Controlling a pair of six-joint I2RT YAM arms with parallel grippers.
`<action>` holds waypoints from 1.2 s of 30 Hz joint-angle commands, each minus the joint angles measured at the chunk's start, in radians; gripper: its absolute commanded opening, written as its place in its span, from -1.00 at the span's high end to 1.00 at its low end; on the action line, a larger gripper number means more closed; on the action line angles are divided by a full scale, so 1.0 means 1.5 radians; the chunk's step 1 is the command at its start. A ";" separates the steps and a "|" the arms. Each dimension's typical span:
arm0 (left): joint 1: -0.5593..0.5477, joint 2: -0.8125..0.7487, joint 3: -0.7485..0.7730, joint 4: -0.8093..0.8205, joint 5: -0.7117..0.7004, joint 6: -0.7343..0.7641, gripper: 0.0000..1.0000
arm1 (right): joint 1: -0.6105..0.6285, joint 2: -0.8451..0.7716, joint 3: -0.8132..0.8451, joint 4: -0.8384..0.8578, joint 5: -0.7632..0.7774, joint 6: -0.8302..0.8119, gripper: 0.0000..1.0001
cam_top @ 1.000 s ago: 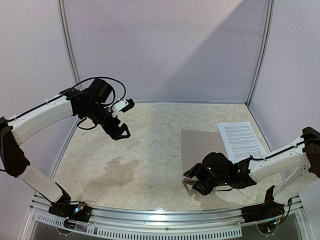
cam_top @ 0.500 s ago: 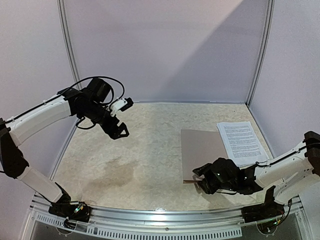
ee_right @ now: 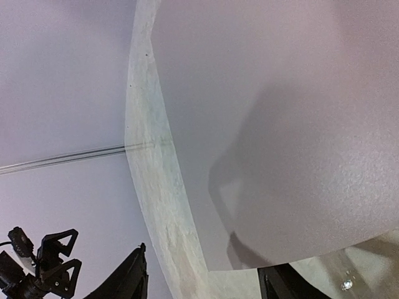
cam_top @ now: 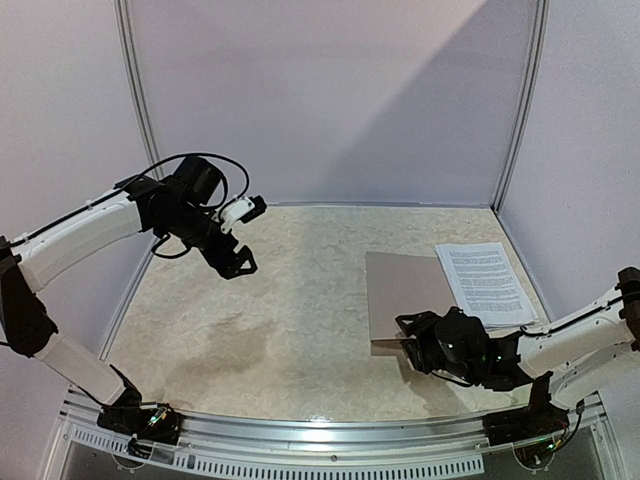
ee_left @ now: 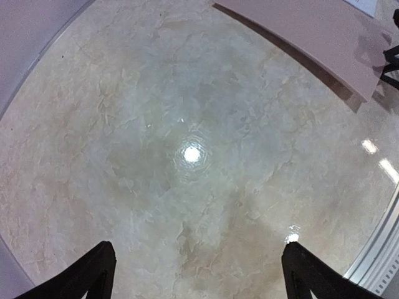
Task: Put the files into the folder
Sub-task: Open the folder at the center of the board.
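Observation:
The tan folder [cam_top: 405, 295] lies right of centre on the table, its near-left corner raised off the surface. My right gripper [cam_top: 408, 338] sits low at that corner, jaws apart. In the right wrist view the folder's top cover [ee_right: 293, 124] carries the gripper's shadow, and its corner rests over the right finger [ee_right: 293, 283]; the other finger [ee_right: 128, 280] stands well clear. The files [cam_top: 482, 280], printed white sheets, lie against the folder's right side. My left gripper [cam_top: 240, 240] hangs open in the air at the back left, holding nothing [ee_left: 199, 280].
Pale walls close off the back and both sides. A metal rail [cam_top: 330, 435] runs along the near edge. The left wrist view shows bare marbled tabletop [ee_left: 187, 156] with the folder [ee_left: 312, 37] at its upper right.
My right gripper has lifted a little with its jaws narrowing, and the folder's near-left corner has risen. The left arm has barely moved.

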 commanded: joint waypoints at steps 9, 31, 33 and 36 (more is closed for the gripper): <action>-0.005 -0.016 -0.002 -0.020 0.004 0.018 -0.89 | -0.014 -0.025 -0.007 -0.019 0.143 -0.045 0.05; 0.006 -0.029 0.010 -0.045 -0.006 0.053 -0.91 | -0.042 -0.003 0.146 -0.184 0.045 -0.226 1.00; 0.018 -0.032 0.016 -0.049 -0.005 0.054 -0.92 | -0.031 0.007 0.190 -0.235 0.035 -0.253 1.00; 0.046 -0.039 0.023 -0.050 0.010 0.053 -0.93 | -0.012 0.030 0.273 -0.317 0.029 -0.296 1.00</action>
